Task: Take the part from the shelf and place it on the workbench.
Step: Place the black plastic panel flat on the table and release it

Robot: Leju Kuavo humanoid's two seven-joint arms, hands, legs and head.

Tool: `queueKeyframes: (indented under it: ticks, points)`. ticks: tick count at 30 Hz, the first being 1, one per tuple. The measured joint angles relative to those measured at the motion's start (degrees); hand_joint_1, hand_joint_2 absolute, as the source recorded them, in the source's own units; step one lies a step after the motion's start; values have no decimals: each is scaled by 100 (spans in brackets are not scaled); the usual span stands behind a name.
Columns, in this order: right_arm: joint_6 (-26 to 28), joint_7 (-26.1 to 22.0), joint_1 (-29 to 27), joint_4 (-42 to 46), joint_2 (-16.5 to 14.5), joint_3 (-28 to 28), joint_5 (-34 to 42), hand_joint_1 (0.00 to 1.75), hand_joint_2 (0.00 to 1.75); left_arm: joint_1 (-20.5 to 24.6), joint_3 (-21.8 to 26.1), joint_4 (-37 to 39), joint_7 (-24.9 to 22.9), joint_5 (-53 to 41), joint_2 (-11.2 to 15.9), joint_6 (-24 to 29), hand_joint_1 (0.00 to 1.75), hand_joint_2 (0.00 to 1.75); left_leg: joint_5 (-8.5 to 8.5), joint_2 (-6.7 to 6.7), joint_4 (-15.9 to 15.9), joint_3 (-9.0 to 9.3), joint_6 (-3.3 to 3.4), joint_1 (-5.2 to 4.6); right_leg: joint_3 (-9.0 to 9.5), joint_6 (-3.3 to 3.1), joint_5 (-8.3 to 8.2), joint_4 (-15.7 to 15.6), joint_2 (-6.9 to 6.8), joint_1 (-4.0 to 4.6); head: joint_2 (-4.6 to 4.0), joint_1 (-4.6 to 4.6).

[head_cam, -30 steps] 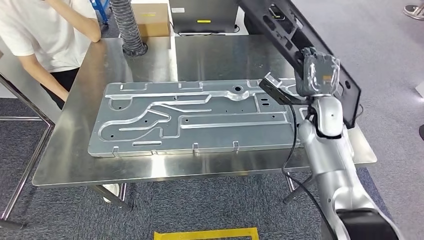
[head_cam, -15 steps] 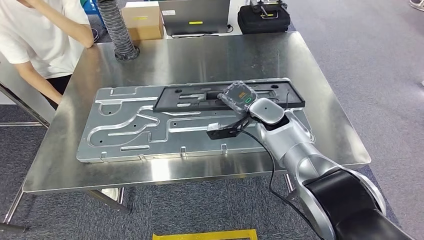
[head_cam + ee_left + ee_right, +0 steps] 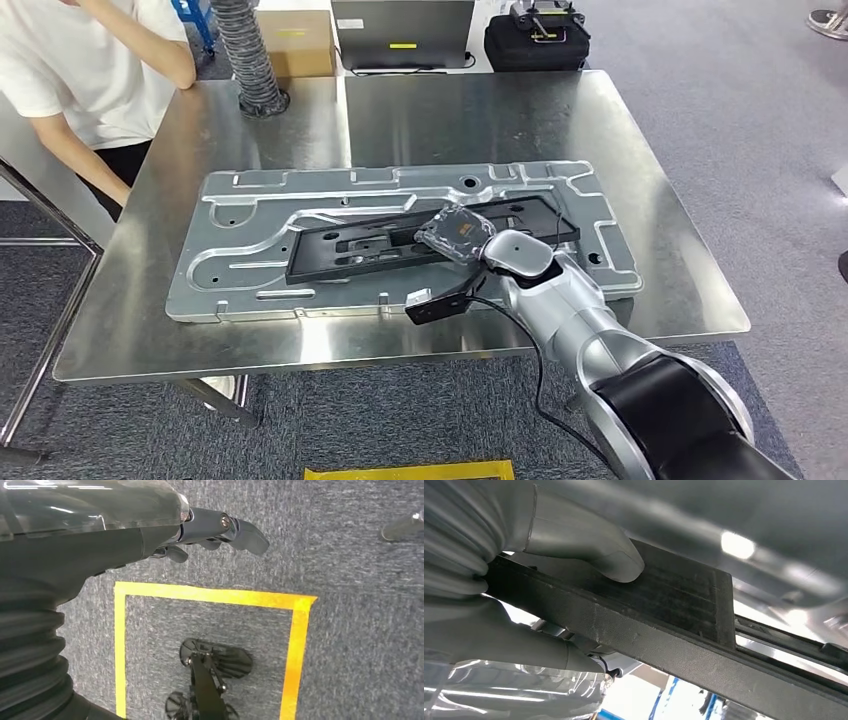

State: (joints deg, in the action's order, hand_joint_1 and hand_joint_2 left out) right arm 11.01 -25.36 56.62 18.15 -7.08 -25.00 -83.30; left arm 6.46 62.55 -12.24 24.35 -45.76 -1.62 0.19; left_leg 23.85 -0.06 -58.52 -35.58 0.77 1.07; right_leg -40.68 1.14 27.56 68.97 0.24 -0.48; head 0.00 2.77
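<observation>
Risk assessment: the black part (image 3: 420,237) lies flat on the grey metal fixture plate (image 3: 250,215), which rests on the steel table (image 3: 640,150). The part sits at a slight angle to the plate's long edges, and whether it is seated in the plate's raised contours cannot be told from here. If the right hand (image 3: 455,232) lets go while the part is not seated, the part may rock or slide across the plate. If the hand pulls away with its fingers hooked under the part's edge, it may drag the part out of position. A cable runs from the wrist close to the plate's near edge and could snag there during withdrawal. A person (image 3: 95,70) stands at the far left corner of the table, leaning towards it; any sweep of the arm to that side carries a contact risk.

Hand state: the right hand (image 3: 574,555) is clamped on the part (image 3: 664,615). In the right wrist view, the thumb (image 3: 594,555) presses flat on one face of the part's edge, and a finger lies against the opposite face.

The left hand (image 3: 210,527) hangs over the carpeted floor (image 3: 350,570), above a yellow tape outline (image 3: 210,595). It holds nothing. Its fingers are stretched out.
</observation>
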Motion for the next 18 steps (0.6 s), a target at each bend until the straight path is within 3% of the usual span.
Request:
queueKeyframes:
  ticks: [2, 3, 5, 7, 9, 11, 13, 14, 16, 18]
  points:
    - [49, -25, -27, -13, -2, 0, 119, 0, 0, 1, -7, 0, 39, -20, -1, -3, 0, 175, 10, 0, -4, 10, -33, -16, 374, -59, -267, -761, -19, 32, 0, 0]
    - [77, -38, -38, -18, -1, 0, 178, 0, 0, 0, -10, 0, 45, -35, -2, 3, 0, 175, 14, 2, -5, 13, -60, -22, 474, -83, -312, -964, -25, 52, 0, -1]
    - [142, -80, -85, -35, 9, 2, 290, 0, 0, -2, -19, -1, 44, -73, -2, 31, 0, 87, 11, 10, 10, 26, -123, -24, 512, -124, -313, -1053, -23, 78, 0, -1]
    - [207, -120, -141, -47, 22, 12, 388, 0, 0, -2, -30, -1, 45, -117, -2, 57, 0, 0, 57, 16, -20, 24, -180, -16, 547, -183, -344, -1110, -19, 51, 0, 0]
    - [277, -153, -180, -51, 27, 22, 470, 0, 0, -2, -46, 0, 48, -146, 0, 69, 0, 0, 314, 16, -397, -125, -217, -11, 581, -236, -375, -1167, -19, 24, 0, 0]
    - [333, -187, -233, -57, 29, 27, 535, 0, 0, -3, -59, -1, 43, -154, 3, 77, 0, 0, 684, 14, -1131, -440, -244, -9, 583, -260, -376, -1170, -17, 34, 0, 0]
    - [395, -210, -308, -60, 30, 36, 592, 0, 0, -7, -66, -1, 30, -155, 4, 79, 0, 0, 780, 15, -1540, -617, -267, -2, 582, -264, -373, -1163, -14, 37, 0, 1]
    - [439, -226, -336, -60, 30, 44, 628, 0, 0, -6, -68, 0, 23, -156, 4, 79, 0, 0, 673, 15, -1432, -558, -273, 4, 582, -259, -369, -1155, -8, 34, 0, 1]
    - [575, -298, -362, -46, 30, 90, 752, 0, 0, 1, -73, -1, 12, -159, 7, 80, 0, 0, 323, 15, -731, -208, -275, 21, 578, -228, -349, -1116, 6, 26, 0, 1]
    - [752, -435, -370, -16, 31, 175, 946, 0, 0, 12, -77, -1, 2, -161, 9, 82, 0, 0, 151, 4, -163, 73, -230, 16, 547, -172, -323, -1053, 23, 45, 0, 0]
